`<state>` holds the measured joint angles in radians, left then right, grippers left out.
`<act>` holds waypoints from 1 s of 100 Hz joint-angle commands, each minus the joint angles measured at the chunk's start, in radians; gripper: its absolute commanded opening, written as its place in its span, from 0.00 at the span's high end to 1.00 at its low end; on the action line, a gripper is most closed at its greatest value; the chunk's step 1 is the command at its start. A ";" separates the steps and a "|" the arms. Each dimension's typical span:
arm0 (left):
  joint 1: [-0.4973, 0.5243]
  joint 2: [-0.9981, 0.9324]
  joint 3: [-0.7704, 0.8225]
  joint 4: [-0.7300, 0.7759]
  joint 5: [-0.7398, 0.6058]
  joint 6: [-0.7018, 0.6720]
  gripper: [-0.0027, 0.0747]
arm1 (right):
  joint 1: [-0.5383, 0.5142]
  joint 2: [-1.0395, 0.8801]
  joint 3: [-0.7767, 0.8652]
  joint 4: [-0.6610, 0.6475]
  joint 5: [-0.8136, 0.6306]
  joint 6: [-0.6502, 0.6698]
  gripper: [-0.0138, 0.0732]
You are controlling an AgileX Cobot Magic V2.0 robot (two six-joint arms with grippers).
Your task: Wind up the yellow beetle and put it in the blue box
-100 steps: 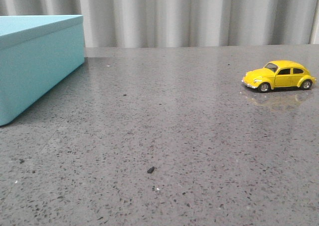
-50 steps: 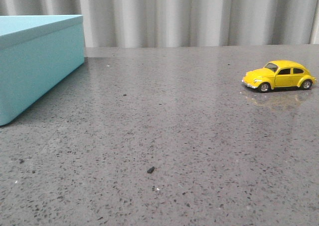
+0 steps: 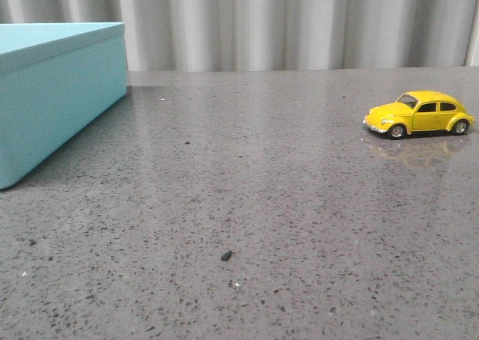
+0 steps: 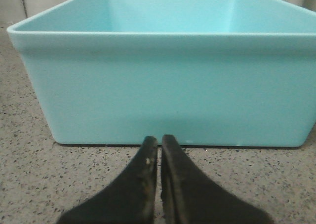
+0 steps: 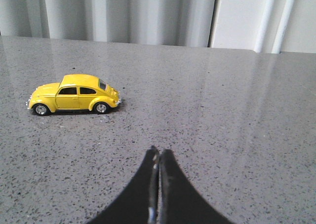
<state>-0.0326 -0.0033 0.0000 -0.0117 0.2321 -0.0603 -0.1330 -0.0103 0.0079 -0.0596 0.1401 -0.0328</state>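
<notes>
The table (image 3: 247, 205) is gray w/ dark specks. It fills most of the front view.

The blue box (image 3: 52, 93) sits on the table, far to the left of the yellow beetle. Its long side runs away from the camera. Only one corner part shows in the front view; the rest is cut off at the left edge. In the left wrist view the blue box (image 4: 163, 86) is seen from close up and its top is open, but the floor inside is hidden by the near wall.

The yellow beetle (image 3: 419, 114) stands on its 4 wheels, far to the right of the blue box and toward the back of the table. Its long way runs left to right across the table. Its nose points left, toward the box. In the right wrist view the yellow beetle (image 5: 74, 94) shows its other side. A faint yellow shine lies on the table under the car.

The left gripper (image 4: 159, 141) is clenched, fingers pressed together, nothing in it. Its tips are near the box wall but not touching, low by the table.

The right gripper (image 5: 159, 152) is clenched too, w/ no gap and nothing held. It is apart from the beetle.

A tiny dark crumb (image 3: 226, 256) lies on the table, nearer the camera than the box. Can't tell what it is.
</notes>
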 commanded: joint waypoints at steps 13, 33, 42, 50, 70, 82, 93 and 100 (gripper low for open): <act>0.001 -0.032 0.025 -0.001 -0.081 -0.006 0.99 | -0.001 -0.020 0.022 -0.011 -0.070 -0.002 0.91; 0.001 -0.032 0.025 -0.001 -0.089 -0.006 0.99 | -0.001 -0.020 0.022 -0.011 -0.070 -0.002 0.91; 0.001 -0.032 0.025 -0.001 -0.089 -0.006 0.99 | -0.001 -0.020 0.022 -0.011 -0.067 -0.002 0.91; 0.001 -0.032 0.025 -0.001 -0.089 -0.006 0.99 | -0.001 -0.020 0.022 -0.011 -0.067 -0.002 0.91; 0.001 -0.032 0.025 -0.001 -0.091 -0.006 0.99 | -0.001 -0.020 0.022 -0.011 -0.067 -0.002 0.91; 0.001 -0.032 0.025 -0.001 -0.096 -0.006 0.99 | -0.001 -0.020 0.022 -0.011 -0.067 -0.002 0.91; 0.001 -0.032 0.025 -0.010 -0.143 -0.006 0.99 | -0.001 -0.020 0.022 -0.005 -0.083 -0.002 0.91; 0.001 -0.032 0.025 -0.010 -0.202 -0.006 0.99 | -0.001 -0.020 0.020 0.006 -0.108 -0.002 0.91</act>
<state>-0.0326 -0.0033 0.0000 -0.0117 0.1804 -0.0603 -0.1330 -0.0103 0.0079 -0.0611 0.1392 -0.0328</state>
